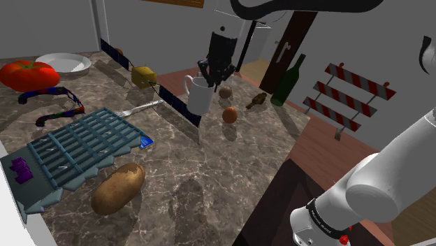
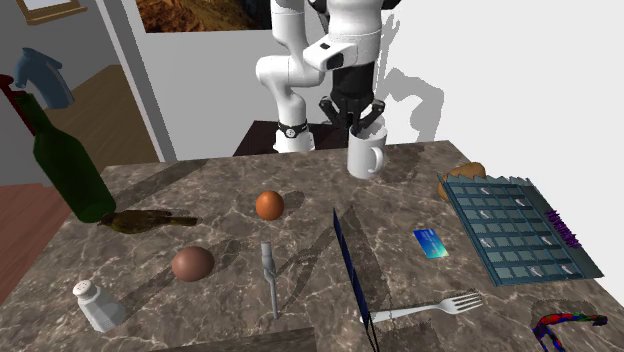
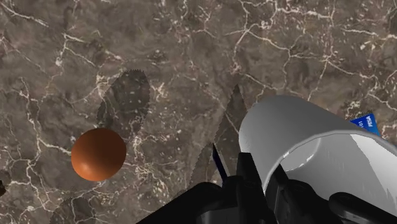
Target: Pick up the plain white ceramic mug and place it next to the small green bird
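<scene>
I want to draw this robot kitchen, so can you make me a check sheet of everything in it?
Surface: brown marbled stone countertop.
Job's things: plain white mug with handle, clasped at its rim and seemingly lifted; small dark olive figure, possibly the bird, beside the tall green glass bottle.
Clutter: round orange ball, brown egg-shaped ball, silver fork, blue grid rack, brown potato, red tomato, white shaker.
Grippers: black two-finger tool, shut on the mug's wall.
Cables: nothing seen.
Surroundings: red-and-white striped barrier, dark brown door.
</scene>
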### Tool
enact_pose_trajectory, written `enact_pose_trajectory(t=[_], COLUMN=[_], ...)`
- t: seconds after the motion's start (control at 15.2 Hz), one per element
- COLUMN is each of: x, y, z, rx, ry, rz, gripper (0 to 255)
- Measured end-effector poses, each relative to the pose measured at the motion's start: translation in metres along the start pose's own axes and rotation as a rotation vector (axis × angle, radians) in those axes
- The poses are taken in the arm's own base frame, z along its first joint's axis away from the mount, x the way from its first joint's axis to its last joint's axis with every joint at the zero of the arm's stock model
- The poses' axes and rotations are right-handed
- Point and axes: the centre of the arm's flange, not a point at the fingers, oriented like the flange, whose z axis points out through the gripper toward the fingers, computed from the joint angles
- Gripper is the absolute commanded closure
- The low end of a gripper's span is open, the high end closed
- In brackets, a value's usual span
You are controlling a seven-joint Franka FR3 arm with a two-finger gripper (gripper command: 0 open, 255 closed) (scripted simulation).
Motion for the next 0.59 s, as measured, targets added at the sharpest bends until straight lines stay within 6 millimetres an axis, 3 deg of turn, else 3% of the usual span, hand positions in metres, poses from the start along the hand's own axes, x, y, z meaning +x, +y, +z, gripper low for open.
enact_pose_trajectory(t=[0.26,0.59], x=[-0.001,0.0], y=[-0.001,0.053], z=[-0.019,-0.025], rx=[0.0,-0.001], ry=[0.0,0.0], rz=[0.0,0.001], gripper=[255,255])
